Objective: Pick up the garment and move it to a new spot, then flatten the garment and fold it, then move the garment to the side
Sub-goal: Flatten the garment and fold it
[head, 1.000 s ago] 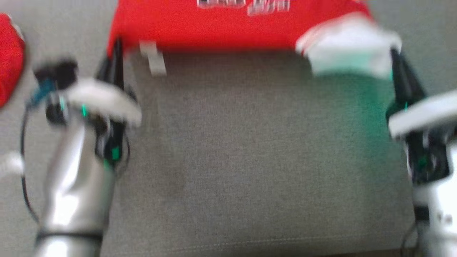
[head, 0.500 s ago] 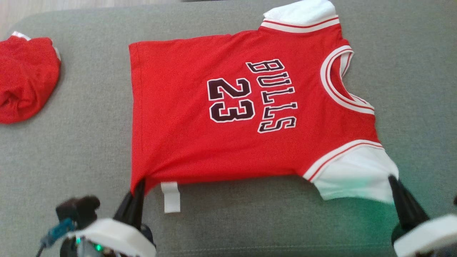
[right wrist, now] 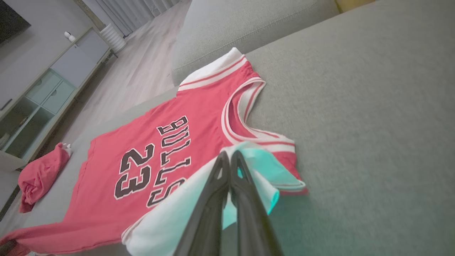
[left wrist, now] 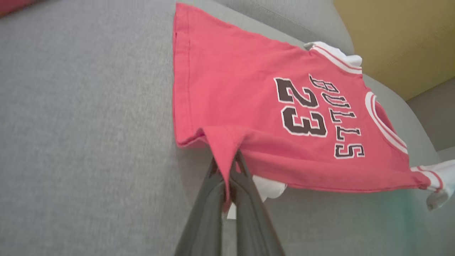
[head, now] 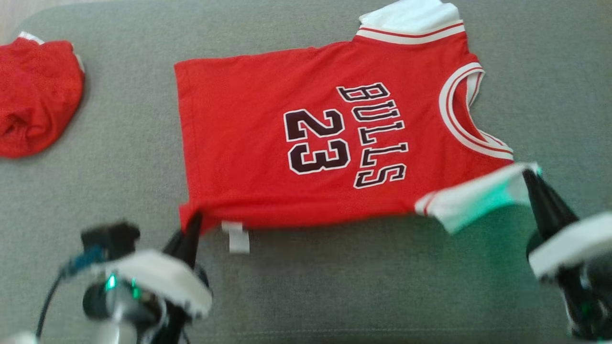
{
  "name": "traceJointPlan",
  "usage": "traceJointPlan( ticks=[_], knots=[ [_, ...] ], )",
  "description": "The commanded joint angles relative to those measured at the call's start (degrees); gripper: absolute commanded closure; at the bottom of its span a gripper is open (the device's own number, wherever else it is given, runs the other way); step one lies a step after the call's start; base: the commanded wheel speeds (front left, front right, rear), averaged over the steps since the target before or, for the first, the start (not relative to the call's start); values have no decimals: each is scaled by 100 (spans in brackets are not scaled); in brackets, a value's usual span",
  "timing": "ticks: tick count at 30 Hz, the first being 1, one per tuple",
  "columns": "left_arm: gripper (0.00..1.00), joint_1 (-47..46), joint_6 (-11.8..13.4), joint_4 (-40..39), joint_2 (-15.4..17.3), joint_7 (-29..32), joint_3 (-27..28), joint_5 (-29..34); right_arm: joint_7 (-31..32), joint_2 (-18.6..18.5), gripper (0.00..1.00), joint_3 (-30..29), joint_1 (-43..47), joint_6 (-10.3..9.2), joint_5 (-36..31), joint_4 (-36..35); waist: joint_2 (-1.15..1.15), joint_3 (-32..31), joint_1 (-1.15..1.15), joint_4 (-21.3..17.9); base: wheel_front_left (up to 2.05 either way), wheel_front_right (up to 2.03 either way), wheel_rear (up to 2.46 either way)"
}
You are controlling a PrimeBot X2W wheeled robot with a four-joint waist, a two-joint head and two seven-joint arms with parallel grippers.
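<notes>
Grey sofa (head: 334,291) w/ jersey (head: 248,143); red bundle (head: 33,95)

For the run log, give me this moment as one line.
left gripper: shut on jersey hem corner | right gripper: shut on its sleeve | near edge lifted

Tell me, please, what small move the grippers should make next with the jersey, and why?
Probably carry both pinched points across toward the far edge: the left gripper is shut on the jersey's hem corner, the right gripper on its white sleeve, both lifted.
</notes>
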Motion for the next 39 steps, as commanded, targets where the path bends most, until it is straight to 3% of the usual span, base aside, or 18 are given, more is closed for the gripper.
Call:
traceJointPlan(
  ticks=[1, 12, 13, 14, 15, 16, 17, 24, 32, 39],
  knots=[
    [100, -372, 52, -99, 20, 62, 206, 9, 86, -77, 100, 102, -305, 44, -51, -103, 0, 24, 0, 35, 0, 0, 0],
    [100, -2085, 135, 1512, -99, 581, 161, -11, 411, -395, 100, 342, -2236, 44, -726, 1511, 0, 394, 0, 216, 0, 0, 0],
    [100, -2188, 139, 1638, -115, 570, 168, -11, 403, -417, 94, 391, -2339, 44, -755, 1634, 0, 406, 0, 223, 0, 0, 0],
    [93, -2277, 130, 1747, -137, 556, 175, -29, 360, -455, 34, 443, -2431, 44, -794, 1731, 0, 418, 0, 228, 0, 0, 0],
    [70, -2356, 113, 1842, -161, 547, 188, -61, 287, -463, 0, 451, -2511, 44, -794, 1825, 0, 425, 0, 234, 0, 0, 0],
    [42, -2427, 90, 1923, -170, 535, 195, -83, 203, -448, 0, 447, -2580, 44, -754, 1904, 0, 426, 0, 241, 0, 0, 0],
    [0, -2490, 73, 1987, -166, 503, 211, -88, 111, -437, 0, 422, -2627, 44, -734, 1971, 0, 420, 0, 245, 0, 0, 0],
    [0, -2388, -50, 1831, -59, 182, 310, -111, -278, -720, 0, 555, -2287, 44, -766, 1825, 0, 292, 0, 137, 0, 0, 0],
    [0, -1472, -61, 1171, 182, 454, 272, -227, 404, -1456, 0, 947, -1348, 44, -867, 1255, 0, 521, 0, 14, 0, 0, 0],
    [0, -1397, -50, 1184, 279, 579, 288, -273, 589, -1474, 0, 856, -1422, 44, -835, 1344, 0, 710, 0, 67, 0, 0, 0]
  ],
)
